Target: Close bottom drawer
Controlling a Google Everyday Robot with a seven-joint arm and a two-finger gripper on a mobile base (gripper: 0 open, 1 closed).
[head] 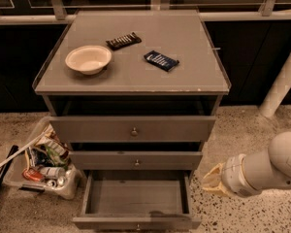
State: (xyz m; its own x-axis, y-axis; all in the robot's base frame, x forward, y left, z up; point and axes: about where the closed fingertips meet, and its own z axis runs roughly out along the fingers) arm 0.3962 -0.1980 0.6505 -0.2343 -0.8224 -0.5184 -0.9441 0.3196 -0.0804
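Note:
The bottom drawer (136,221) is the lowest of three grey drawers in a grey cabinet. It stands pulled out, its inside bare, its slim front panel at the lower edge of the view with a small knob. The middle drawer (136,160) and the top drawer (133,128) sit above it. My gripper (212,181) is at the lower right, beside the open drawer's right side and a little above the floor, pointing left toward the cabinet. It does not touch the drawer.
On the cabinet top (194,81) lie a white bowl (88,58), a dark snack bar (122,40) and a blue packet (161,60). A clear bin of rubbish (41,161) stands on the speckled floor at the left. A white post (283,79) rises at the right.

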